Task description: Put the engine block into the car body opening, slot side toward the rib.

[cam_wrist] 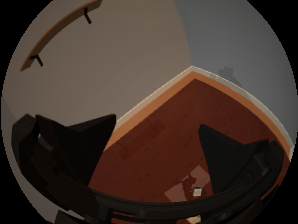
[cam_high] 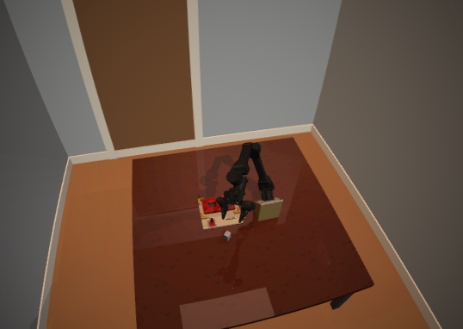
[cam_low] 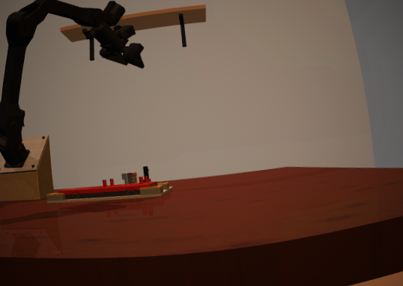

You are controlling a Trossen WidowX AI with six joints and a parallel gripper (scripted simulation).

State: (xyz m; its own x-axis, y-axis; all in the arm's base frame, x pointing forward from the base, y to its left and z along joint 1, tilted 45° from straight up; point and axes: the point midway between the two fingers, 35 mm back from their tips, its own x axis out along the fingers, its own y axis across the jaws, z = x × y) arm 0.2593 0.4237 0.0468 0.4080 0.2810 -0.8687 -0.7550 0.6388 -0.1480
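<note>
The gripper (cam_low: 131, 56) hangs high above the table (cam_low: 262, 208), its fingers spread wide with nothing between them; in the wrist view both dark fingers frame a stretch of table with air between them. The block (cam_high: 226, 236), a small grey cube, lies on the table just in front of the board (cam_high: 215, 225), apart from it and touching nothing else. From the top view the gripper (cam_high: 232, 215) sits over the front edge of the board, so the block is a little ahead of the fingertips and well below them. In the wrist view the block (cam_wrist: 197, 192) shows as a pale speck low between the fingers, nearer the right one. The red car body (cam_high: 211, 205) lies flat on the board, partly hidden by the arm (cam_high: 247, 166). From the side the body (cam_low: 108, 188) is a low red slab with short pegs standing up, and the block (cam_low: 129, 177) shows grey behind it. The arm rises from a tan pedestal (cam_low: 37, 178) beside the board.
</note>
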